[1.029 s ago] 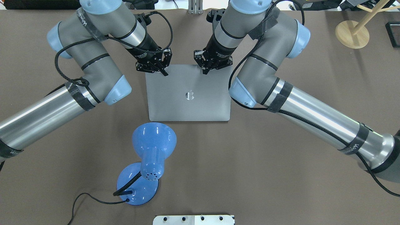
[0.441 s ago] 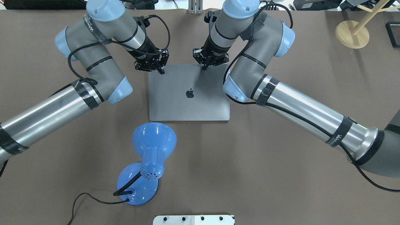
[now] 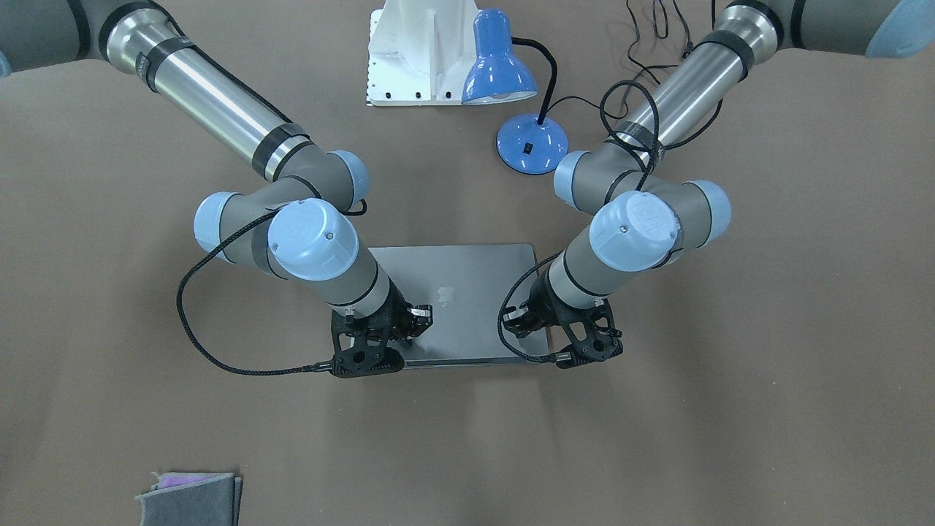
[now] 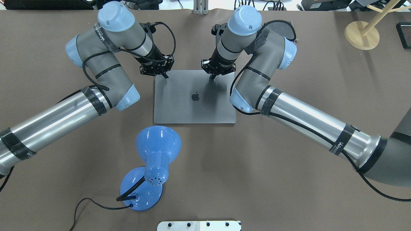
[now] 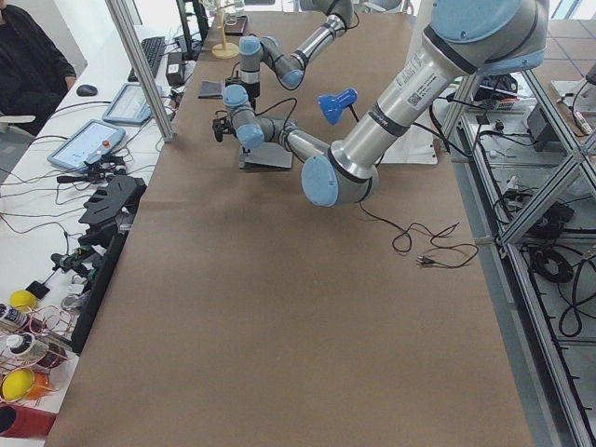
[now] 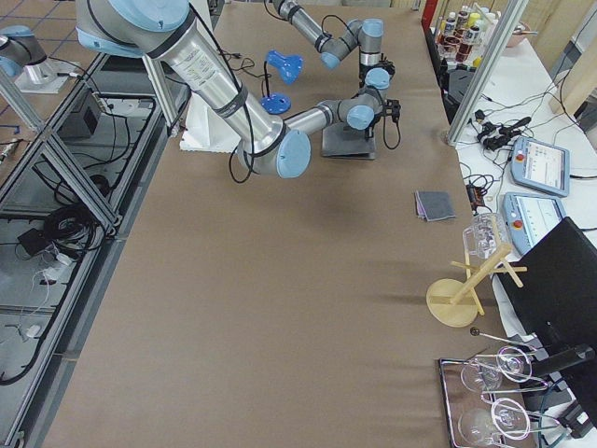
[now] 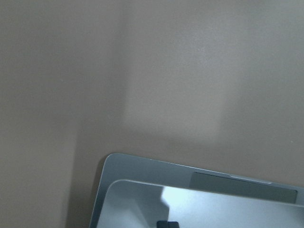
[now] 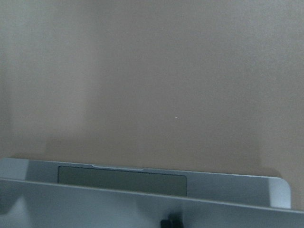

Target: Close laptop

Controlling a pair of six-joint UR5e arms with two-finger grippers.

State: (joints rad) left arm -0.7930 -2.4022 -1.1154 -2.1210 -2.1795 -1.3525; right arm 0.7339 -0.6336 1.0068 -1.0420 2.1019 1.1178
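The space-grey laptop (image 4: 179,102) lies in the middle of the table, its lid with the dark apple logo nearly flat on the base. The wrist views show the lid (image 7: 213,209) a thin gap above the base, with the trackpad's edge (image 8: 121,179) showing. My left gripper (image 4: 165,76) is shut, its tip on the lid's far left corner. My right gripper (image 4: 211,78) is shut, its tip on the lid's far edge right of the middle. Both also show in the front view, the left gripper (image 3: 523,321) and the right gripper (image 3: 419,318) over the laptop (image 3: 475,285).
A blue desk lamp (image 4: 157,144) with a black cord stands close to the laptop's near left corner. A white base plate (image 4: 199,225) is at the near edge. A wooden stand (image 4: 362,34) is far right. A folded grey cloth (image 3: 193,497) lies far off.
Both grippers have moved down and a little outward along the lid's far edge. The lid has gone from tilted to almost flat on the base.
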